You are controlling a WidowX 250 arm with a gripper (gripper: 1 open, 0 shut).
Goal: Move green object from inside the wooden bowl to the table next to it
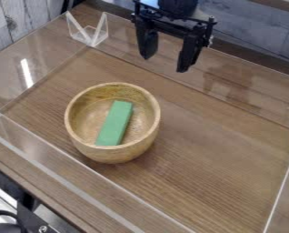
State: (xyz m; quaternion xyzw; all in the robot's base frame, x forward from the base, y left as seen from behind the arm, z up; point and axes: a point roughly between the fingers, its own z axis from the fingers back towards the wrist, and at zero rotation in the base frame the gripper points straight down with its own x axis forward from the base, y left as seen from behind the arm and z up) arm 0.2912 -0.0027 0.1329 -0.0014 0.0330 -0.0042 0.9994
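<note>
The green object [115, 123] lies flat on the floor of the wooden bowl [86, 141], its long axis running roughly from the far rim toward the near rim. The gripper [166, 54] hangs above the bench [220, 155], well apart from the bowl and behind it, jaws spread wide and holding nothing. The step in hand, as we judge it, is the approach. We should bring the gripper over the middle of the block, turn it so the fingers straddle the narrow width, and descend inside the thick walls without brushing the rim. A grasp across the long axis would likely fail. The bare bench to the right of the bowl offers room for placing.
</note>
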